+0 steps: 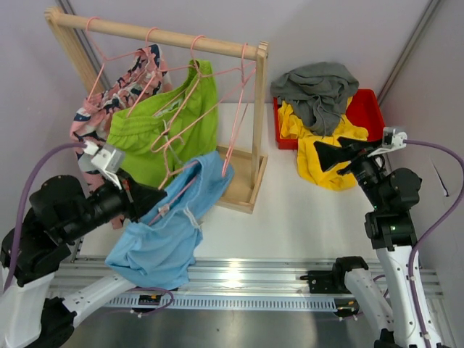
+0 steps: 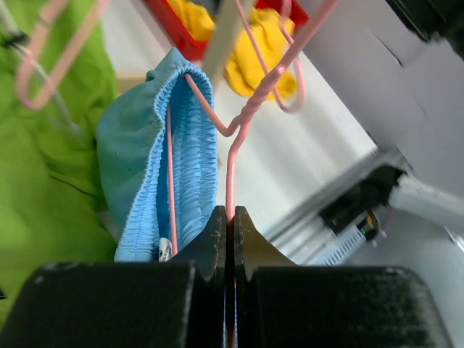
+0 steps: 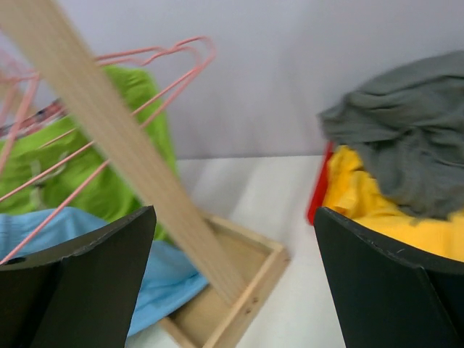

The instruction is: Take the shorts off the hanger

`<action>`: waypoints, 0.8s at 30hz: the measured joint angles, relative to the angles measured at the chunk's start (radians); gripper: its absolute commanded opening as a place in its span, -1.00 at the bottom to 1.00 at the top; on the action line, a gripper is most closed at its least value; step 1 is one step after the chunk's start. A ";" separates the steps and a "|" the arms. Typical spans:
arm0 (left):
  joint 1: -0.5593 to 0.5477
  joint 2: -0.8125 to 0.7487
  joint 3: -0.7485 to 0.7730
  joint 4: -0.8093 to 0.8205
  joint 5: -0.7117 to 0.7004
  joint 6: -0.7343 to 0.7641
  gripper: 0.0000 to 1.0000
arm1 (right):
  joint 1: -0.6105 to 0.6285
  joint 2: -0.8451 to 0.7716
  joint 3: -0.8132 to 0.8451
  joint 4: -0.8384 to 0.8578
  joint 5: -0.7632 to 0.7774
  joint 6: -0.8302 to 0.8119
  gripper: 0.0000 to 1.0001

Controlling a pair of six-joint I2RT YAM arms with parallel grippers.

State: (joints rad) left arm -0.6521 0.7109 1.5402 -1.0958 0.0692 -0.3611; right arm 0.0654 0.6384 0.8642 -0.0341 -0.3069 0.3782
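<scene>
Black left gripper (image 2: 226, 217) pinching pink wire hanger (image 2: 230, 177), gathered-waist blue shorts (image 2: 138, 159) draped

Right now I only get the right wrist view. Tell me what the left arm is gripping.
Observer: The left jaws are shut on the wire of a pink hanger, below its twisted neck.
Operator: Report what's on that hanger.
Observer: The light blue shorts; their elastic waistband is threaded over one hanger arm.
Operator: Name anything on the rail beyond the green shorts.
Observer: The pink patterned shorts, on a hanger at the rail's far left end.
</scene>
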 measured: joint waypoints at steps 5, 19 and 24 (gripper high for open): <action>-0.007 -0.022 -0.085 -0.014 0.207 0.003 -0.99 | 0.109 0.051 0.008 0.005 -0.159 0.001 0.99; -0.034 0.016 0.148 0.080 0.467 -0.005 -1.00 | 0.382 0.153 0.090 -0.127 -0.150 -0.106 0.99; -0.035 0.064 0.198 0.098 0.466 -0.005 -1.00 | 0.424 0.187 0.112 -0.124 -0.142 -0.106 0.99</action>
State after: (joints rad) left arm -0.6872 0.7750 1.7386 -0.9977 0.5350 -0.3664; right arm 0.4896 0.8249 0.9764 -0.1577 -0.4488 0.2722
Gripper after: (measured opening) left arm 0.026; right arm 0.993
